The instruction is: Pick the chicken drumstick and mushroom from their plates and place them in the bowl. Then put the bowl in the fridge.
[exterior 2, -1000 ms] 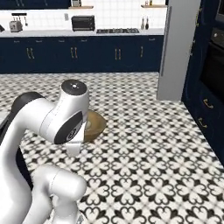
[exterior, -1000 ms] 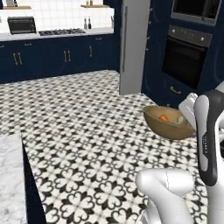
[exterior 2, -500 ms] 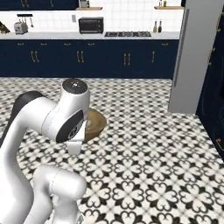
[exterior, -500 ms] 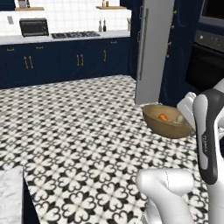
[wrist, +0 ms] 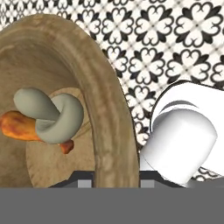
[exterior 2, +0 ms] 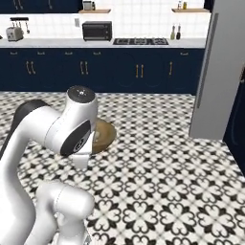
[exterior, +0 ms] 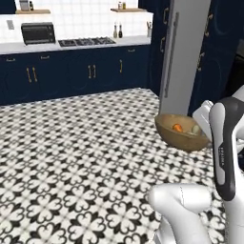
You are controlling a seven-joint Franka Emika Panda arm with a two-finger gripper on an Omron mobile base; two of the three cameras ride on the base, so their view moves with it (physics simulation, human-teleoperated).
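Observation:
My gripper (wrist: 116, 178) is shut on the thick rim of the brown wooden bowl (wrist: 100, 92) and holds it above the patterned floor. Inside it, the pale mushroom (wrist: 50, 116) lies on top of the orange-brown chicken drumstick (wrist: 19, 127). From the left base view the bowl (exterior: 181, 136) hangs in front of my arm with the drumstick (exterior: 177, 127) and mushroom (exterior: 195, 129) inside. My arm covers most of the bowl (exterior 2: 105, 136) in the right base view. The tall grey fridge (exterior: 183, 52) (exterior 2: 222, 72) stands ahead to the right, door shut. The plates are out of view.
Navy cabinets (exterior: 71, 76) run along the far wall under a white counter with a microwave (exterior: 38, 32) and a cooktop (exterior: 86, 42). A toaster (exterior 2: 14, 32) sits at the far left. Black-and-white tiled floor (exterior 2: 158, 182) stretches between me and the fridge.
The base has driven and turned, so the whole scene has shifted: the fridge and far cabinets have slid right and look nearer. The bowl stays in my grip with both foods inside.

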